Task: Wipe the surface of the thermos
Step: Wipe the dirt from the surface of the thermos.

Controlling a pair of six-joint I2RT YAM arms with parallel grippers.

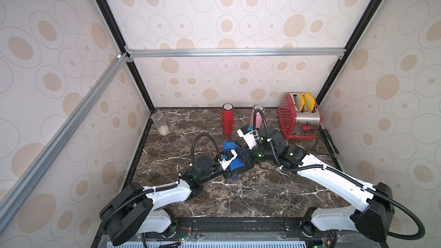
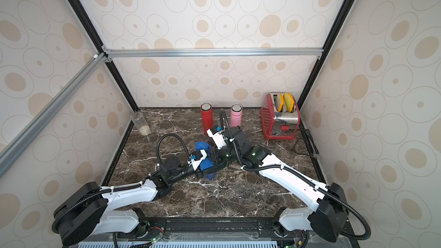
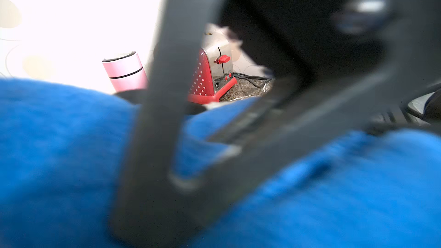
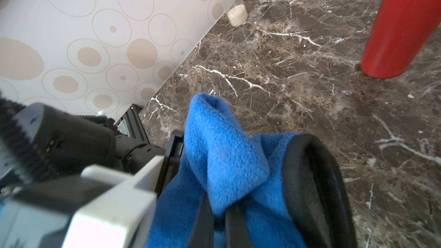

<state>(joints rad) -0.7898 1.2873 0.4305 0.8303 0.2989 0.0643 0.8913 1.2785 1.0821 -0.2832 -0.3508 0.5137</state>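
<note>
A red thermos (image 1: 227, 120) (image 4: 401, 27) and a pink thermos (image 2: 236, 116) (image 3: 125, 72) stand upright near the back wall, and neither gripper touches them. In front of them, a bunched blue cloth (image 1: 229, 145) (image 4: 219, 144) is held at mid-table between both arms. My right gripper (image 4: 220, 219) (image 1: 237, 150) is shut, and a fold of the cloth is pinched between its fingers. Coming from the left, my left gripper (image 1: 239, 161) is shut and buried in the same cloth (image 3: 59, 151). Its fingertips are hidden by fabric.
A red and chrome toaster (image 1: 299, 118) holding two bread slices sits at the back right, its black cable (image 1: 327, 144) trailing along the right wall. A clear jar (image 1: 161, 124) with white grains stands at the back left. Patterned walls enclose the marble top (image 1: 238, 199).
</note>
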